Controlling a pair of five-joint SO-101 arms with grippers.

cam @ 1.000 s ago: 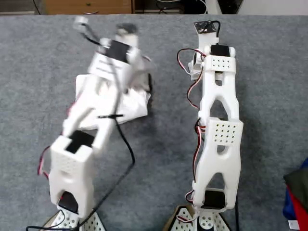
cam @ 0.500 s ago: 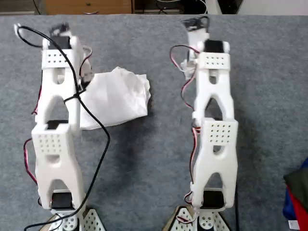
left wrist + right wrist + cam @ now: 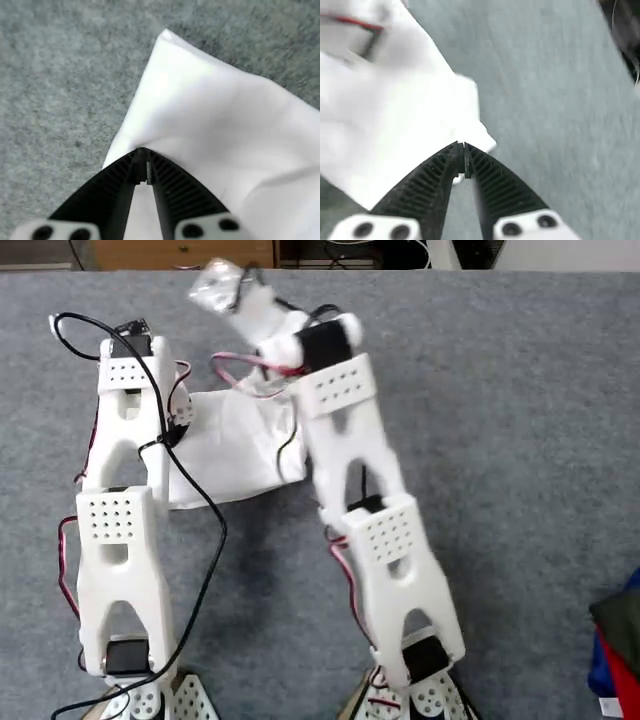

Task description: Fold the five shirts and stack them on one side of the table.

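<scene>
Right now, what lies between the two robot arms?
A crumpled white shirt lies on the grey table between them, as the high view shows.

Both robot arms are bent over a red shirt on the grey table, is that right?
Not quite. The shirt they're bent over is white, not red, as the high view shows. It does lie on the grey table.

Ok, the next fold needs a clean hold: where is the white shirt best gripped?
Likely the pointed corner of the white shirt: it lies flat with bare table on two sides. Come in low from the table side, toward the tip; the middle looks rumpled.
</scene>
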